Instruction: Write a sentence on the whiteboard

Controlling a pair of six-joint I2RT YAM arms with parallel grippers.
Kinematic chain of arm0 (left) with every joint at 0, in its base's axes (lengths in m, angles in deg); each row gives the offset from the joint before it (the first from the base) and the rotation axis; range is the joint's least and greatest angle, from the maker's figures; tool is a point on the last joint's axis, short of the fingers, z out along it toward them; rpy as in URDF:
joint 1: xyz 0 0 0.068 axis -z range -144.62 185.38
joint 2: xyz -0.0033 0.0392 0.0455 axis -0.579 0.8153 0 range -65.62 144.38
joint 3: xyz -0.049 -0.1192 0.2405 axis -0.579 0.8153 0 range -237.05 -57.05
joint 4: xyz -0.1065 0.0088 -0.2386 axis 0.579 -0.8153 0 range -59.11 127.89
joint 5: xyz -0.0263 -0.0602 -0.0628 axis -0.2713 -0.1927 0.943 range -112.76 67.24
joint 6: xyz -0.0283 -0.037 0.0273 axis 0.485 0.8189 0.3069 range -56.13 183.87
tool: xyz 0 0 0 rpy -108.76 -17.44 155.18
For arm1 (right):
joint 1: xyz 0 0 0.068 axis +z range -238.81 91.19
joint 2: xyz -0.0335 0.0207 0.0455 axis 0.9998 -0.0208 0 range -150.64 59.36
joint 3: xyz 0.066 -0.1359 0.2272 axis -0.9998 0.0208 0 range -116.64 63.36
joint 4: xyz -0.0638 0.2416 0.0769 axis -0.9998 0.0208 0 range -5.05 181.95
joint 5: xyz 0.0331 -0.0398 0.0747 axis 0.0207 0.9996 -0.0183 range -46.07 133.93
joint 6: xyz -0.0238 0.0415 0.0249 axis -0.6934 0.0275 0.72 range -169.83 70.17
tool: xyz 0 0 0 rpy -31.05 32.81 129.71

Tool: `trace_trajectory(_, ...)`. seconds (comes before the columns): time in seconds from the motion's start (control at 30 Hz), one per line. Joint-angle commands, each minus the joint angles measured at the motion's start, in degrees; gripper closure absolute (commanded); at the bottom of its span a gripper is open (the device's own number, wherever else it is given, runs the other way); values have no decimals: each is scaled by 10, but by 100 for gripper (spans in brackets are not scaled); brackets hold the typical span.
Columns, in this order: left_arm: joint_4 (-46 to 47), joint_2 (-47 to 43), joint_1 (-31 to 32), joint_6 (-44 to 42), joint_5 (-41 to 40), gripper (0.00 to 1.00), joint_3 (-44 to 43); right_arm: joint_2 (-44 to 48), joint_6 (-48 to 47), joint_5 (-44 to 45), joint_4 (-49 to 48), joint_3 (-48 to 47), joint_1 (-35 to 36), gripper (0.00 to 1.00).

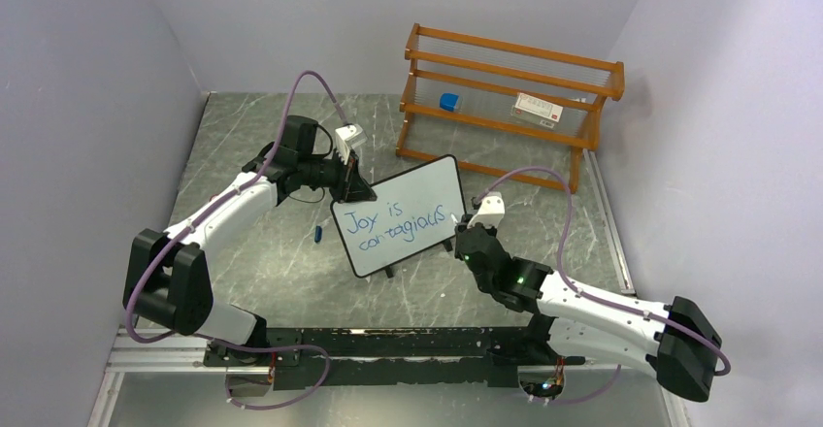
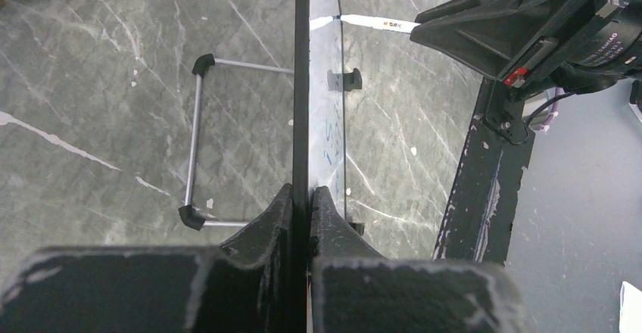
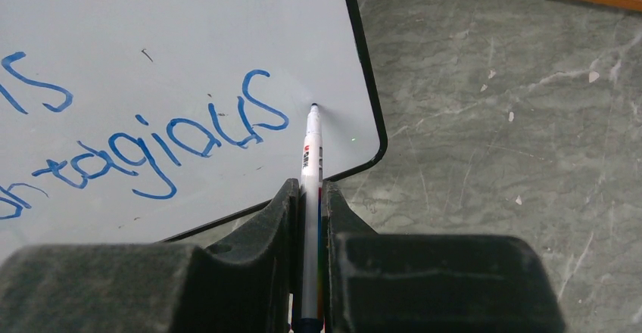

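1. The whiteboard (image 1: 427,180) stands tilted in the middle of the surface (image 1: 281,272). The sentence (image 1: 400,221), blue "Joy is contagious", fills two lines on it.
2. Left fingers (image 2: 278,210) are closed tight on the board's far-left edge.
3. Right fingers (image 3: 282,206) are clamped on a marker (image 3: 311,159), its tip at the board face just right of the last "s".
4. A small blue piece (image 1: 317,233) lies on the surface left of the board, apart from it.
5. An orange rack (image 1: 505,58) stands far right behind the board, holding a blue block (image 1: 448,102) and a white box (image 1: 538,109).
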Motion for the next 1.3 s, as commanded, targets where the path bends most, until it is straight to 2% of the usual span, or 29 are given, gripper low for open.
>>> trace_trajectory(0.0, -44, 25, -1, -51, -69, 95, 10, -6, 0, -8, -32, 8, -11, 100)
trace_trajectory(0.23, -43, 24, -2, -50, -73, 95, 10, 9, 4, -14, -7, 5, -16, 100)
trace_trajectory(0.4, -41, 18, -2, -46, -86, 95, 9, 62, 2, -22, 51, -15, -16, 100)
trace_trajectory(0.63, -32, -7, -1, -15, -108, 77, -6, 143, -17, -22, 129, -64, -15, 100)
trace_trajectory(0.83, -33, -56, -2, 39, -167, 59, -36, 182, -31, -22, 180, -96, -16, 100)
trace_trajectory(1.03, -52, -127, -2, 97, -273, 44, -65, 221, -43, -18, 215, -120, -16, 100)
trace_trajectory(1.2, -78, -194, -2, 140, -395, 26, -58, 248, -52, -16, 231, -131, -16, 100)
trace_trajectory(1.27, -89, -229, -3, 161, -455, 12, -43, 261, -54, -14, 237, -132, -16, 100)
